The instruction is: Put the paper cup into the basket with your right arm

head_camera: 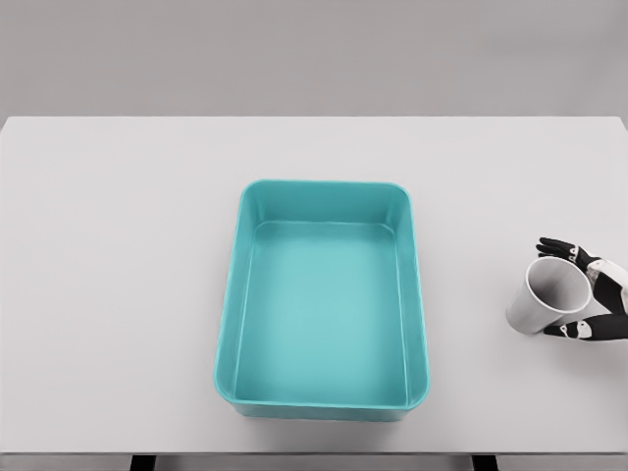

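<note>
A white paper cup [546, 297] is at the right side of the white table, tilted with its open mouth toward the camera. My right hand [587, 291] comes in from the right edge, its dark fingers open on either side of the cup, not yet grasping it. The teal rectangular basket [235, 294] stands in the middle of the table, well to the left of the cup, with nothing inside. The left arm does not show.
The white table [118, 245] spans the whole view, with its front edge near the bottom of the picture. A grey wall rises behind it.
</note>
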Robot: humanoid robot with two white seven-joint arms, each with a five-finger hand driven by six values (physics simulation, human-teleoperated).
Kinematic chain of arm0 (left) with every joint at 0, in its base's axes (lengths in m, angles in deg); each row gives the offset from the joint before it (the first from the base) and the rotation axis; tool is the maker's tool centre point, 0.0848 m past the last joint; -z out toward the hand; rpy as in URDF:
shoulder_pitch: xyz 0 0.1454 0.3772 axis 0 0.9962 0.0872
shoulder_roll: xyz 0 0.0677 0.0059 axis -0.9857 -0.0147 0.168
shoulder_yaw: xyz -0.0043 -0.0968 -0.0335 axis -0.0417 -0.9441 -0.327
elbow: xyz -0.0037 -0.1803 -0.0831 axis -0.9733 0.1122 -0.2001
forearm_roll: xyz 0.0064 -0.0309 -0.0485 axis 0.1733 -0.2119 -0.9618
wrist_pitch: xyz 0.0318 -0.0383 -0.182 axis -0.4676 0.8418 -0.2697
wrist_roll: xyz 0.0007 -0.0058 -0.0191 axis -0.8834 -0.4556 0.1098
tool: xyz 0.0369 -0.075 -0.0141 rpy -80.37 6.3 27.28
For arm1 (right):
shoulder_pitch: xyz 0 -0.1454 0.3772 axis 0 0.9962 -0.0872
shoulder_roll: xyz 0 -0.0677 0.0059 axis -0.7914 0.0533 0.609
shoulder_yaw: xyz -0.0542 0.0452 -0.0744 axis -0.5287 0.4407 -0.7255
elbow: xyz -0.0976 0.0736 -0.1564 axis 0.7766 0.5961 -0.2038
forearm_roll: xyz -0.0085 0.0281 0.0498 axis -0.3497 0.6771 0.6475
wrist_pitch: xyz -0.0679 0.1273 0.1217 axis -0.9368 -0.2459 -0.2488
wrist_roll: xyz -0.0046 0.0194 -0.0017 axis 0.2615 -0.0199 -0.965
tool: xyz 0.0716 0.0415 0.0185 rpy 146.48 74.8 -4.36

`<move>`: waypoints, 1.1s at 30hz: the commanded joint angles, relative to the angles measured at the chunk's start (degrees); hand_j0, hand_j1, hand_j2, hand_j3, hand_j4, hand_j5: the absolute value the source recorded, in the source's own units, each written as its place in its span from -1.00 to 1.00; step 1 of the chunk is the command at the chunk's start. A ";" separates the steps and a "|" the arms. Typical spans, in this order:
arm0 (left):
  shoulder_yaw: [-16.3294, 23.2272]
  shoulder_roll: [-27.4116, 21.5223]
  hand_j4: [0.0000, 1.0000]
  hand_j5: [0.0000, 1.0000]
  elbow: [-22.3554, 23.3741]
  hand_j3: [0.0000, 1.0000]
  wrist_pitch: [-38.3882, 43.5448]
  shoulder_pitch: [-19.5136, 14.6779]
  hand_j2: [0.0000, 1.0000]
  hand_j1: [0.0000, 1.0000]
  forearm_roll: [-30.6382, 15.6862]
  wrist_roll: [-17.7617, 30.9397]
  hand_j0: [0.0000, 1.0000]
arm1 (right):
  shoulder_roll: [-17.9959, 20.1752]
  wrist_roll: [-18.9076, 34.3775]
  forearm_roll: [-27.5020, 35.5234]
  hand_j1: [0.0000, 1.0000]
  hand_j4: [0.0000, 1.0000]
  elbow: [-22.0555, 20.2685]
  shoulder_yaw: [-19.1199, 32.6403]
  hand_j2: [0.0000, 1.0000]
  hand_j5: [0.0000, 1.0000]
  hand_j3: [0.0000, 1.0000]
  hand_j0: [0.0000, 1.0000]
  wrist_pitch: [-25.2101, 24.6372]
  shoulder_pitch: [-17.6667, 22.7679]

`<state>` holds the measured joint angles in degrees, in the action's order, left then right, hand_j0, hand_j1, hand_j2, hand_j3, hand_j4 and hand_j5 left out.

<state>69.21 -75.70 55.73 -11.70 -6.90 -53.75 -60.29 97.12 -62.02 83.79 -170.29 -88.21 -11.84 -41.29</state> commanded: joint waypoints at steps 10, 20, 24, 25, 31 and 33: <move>0.00 0.00 1.00 1.00 0.00 1.00 0.00 0.00 1.00 1.00 0.00 -0.03 1.00 | 0.00 -4.37 0.00 0.98 0.98 -1.64 0.07 0.98 0.98 0.98 0.98 -0.03 0.00; 0.00 0.00 1.00 1.00 0.00 1.00 0.00 0.00 1.00 1.00 0.00 -0.03 1.00 | -0.17 -4.46 -0.71 0.98 0.98 -1.82 0.07 0.98 0.98 0.98 0.98 -0.03 0.09; 0.00 0.00 1.00 1.00 0.00 1.00 0.00 0.00 1.00 1.00 0.00 0.05 1.00 | -0.26 -4.46 -0.62 0.53 0.53 -1.73 0.07 0.53 0.53 0.53 0.53 -0.03 0.35; 0.00 0.00 1.00 1.00 0.00 1.00 0.00 0.00 1.00 1.00 0.00 0.05 1.00 | -0.26 -4.46 -0.71 0.39 0.39 -1.73 0.07 0.39 0.39 0.39 0.39 -0.03 0.35; 0.00 0.00 1.00 1.00 0.00 1.00 0.00 0.00 1.00 1.00 0.00 0.05 1.00 | -0.26 -4.46 -0.79 -0.02 -0.02 -1.73 0.07 -0.02 -0.02 -0.02 -0.02 -0.03 0.44; 0.00 0.00 1.00 1.00 0.00 1.00 0.00 0.00 1.00 1.00 0.00 0.05 1.00 | -0.26 -4.46 -0.97 -0.03 -0.03 -1.73 0.07 -0.03 -0.03 -0.03 -0.03 -0.03 0.26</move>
<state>69.21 -75.70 55.74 -11.70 -6.90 -53.75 -60.26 96.77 -66.49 82.75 -171.99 -88.21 -11.86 -41.20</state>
